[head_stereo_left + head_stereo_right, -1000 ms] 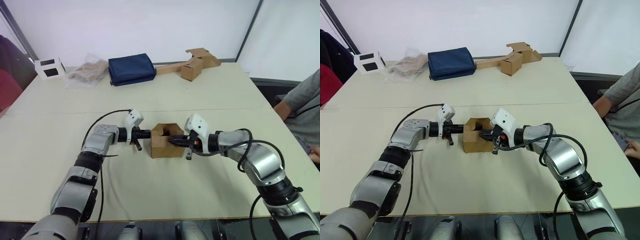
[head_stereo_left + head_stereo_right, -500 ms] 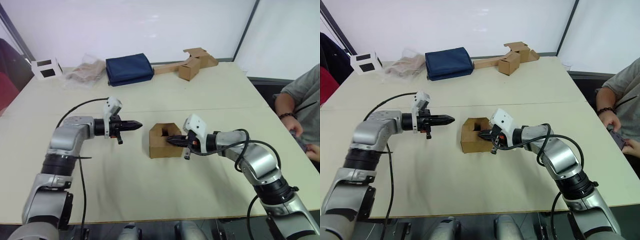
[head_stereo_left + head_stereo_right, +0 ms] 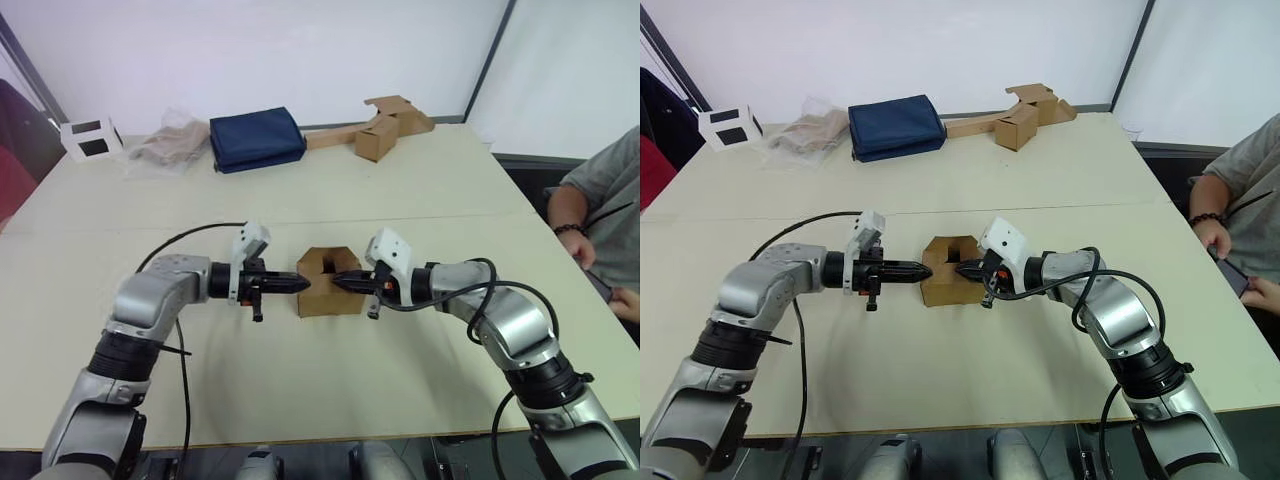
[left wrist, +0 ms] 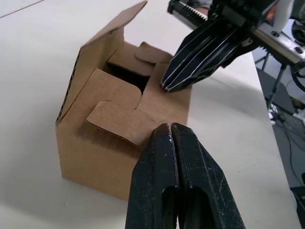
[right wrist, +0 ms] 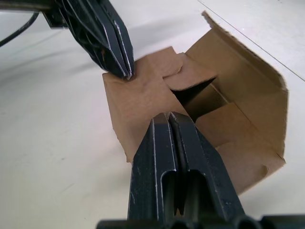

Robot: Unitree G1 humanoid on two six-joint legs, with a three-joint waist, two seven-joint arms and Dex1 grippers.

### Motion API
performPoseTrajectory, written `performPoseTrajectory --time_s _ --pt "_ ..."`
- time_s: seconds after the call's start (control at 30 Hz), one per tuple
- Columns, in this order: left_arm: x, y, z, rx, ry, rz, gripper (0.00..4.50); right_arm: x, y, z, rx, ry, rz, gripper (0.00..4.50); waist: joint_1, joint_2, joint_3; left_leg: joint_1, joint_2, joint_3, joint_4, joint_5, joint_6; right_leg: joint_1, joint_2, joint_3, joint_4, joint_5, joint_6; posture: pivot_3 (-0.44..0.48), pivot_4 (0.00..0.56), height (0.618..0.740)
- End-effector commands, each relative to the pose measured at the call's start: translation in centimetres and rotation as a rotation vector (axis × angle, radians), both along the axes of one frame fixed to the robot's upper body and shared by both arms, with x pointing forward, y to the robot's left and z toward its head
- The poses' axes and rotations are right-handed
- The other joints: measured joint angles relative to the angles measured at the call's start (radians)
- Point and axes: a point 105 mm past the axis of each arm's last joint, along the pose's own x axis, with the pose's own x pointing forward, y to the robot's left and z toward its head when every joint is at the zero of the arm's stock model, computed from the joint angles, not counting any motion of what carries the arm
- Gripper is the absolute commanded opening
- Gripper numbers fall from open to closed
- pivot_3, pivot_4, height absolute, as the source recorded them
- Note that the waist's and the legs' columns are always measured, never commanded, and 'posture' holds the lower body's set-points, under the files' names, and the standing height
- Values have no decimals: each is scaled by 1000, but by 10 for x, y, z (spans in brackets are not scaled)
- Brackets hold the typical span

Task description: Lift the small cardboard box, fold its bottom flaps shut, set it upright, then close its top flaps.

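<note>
Frame centre: your left gripper (image 3: 297, 285), fingers together, has returned to the small cardboard box (image 3: 328, 296); right gripper (image 3: 341, 283), likewise closed, presses the top flaps (image 4: 125, 112), still part-open.

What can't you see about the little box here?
- Box bottom: both eye views, it faces the table.
- Inside the box: wrist views, dark behind the folded top flaps.
- Far wall: left wrist view, hidden by the raised flap.
</note>
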Motion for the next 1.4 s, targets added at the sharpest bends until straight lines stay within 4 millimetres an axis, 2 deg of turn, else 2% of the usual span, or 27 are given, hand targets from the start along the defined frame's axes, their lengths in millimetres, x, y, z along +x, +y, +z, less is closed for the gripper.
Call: performPoseTrajectory --time_s 0.03,0.1,0.17,0.23,0.37,0.43,0.5,0.57,0.7,0.93,1.13,1.27,1.4 --pt "3 -1 3 -6 -31 6 28 -13 7 41 218 -25 82 0 2 0 0 0 0 0 0 0 0 0 0 0 0 0 0 0 150 740" --pt "3 -1 2 -6 -29 5 28 -20 6 61 340 -4 116 0 2 0 0 0 0 0 0 0 0 0 0 0 0 0 0 0 150 740" --pt "3 -1 0 -5 -23 4 28 -6 -4 80 419 -39 44 0 4 0 0 0 0 0 0 0 0 0 0 0 0 0 0 0 150 740" --pt "4 0 -2 -4 -19 12 28 12 -13 86 411 -93 -46 0 4 0 0 0 0 0 0 0 0 1 0 0 0 0 0 0 150 740" --pt "5 -1 -3 -4 -18 16 28 49 -13 74 309 -146 -187 0 3 0 0 1 0 0 -1 0 0 1 0 0 0 0 0 0 150 740" --pt "5 -1 -3 -6 -20 17 28 57 -9 60 220 -142 -196 0 1 0 0 1 0 0 -1 0 0 1 0 0 0 0 0 0 150 740" --pt "5 -1 -3 -7 -24 24 28 55 -3 47 156 -116 -160 0 0 0 0 1 0 0 -1 0 0 0 0 0 0 0 0 0 150 740" --pt "5 0 -4 -5 -26 30 28 45 1 34 106 -83 -95 0 -1 0 0 1 0 0 -1 0 0 0 0 0 0 0 0 0 150 740" --pt "5 2 -4 -10 -31 48 28 33 4 22 86 -42 -47 0 0 0 0 1 0 0 -1 0 0 0 0 0 0 0 0 0 150 740" --pt "6 12 -1 -39 -27 101 28 29 4 18 88 -26 -52 0 -2 0 0 1 0 0 -1 0 0 0 0 0 0 0 0 0 150 740" --pt "8 20 20 -104 -29 100 28 30 3 15 78 -31 -64 0 -2 0 0 1 0 0 -1 0 0 0 0 0 0 0 0 0 150 740" --pt "12 17 23 -103 -44 105 28 30 3 13 70 -31 -64 0 -1 0 0 1 0 0 -1 0 0 0 0 0 0 0 0 0 150 740" --pt "24 3 26 -109 -79 119 28 29 4 14 76 -37 -70 0 0 0 0 1 0 0 -1 0 0 0 0 0 0 0 0 0 150 740"
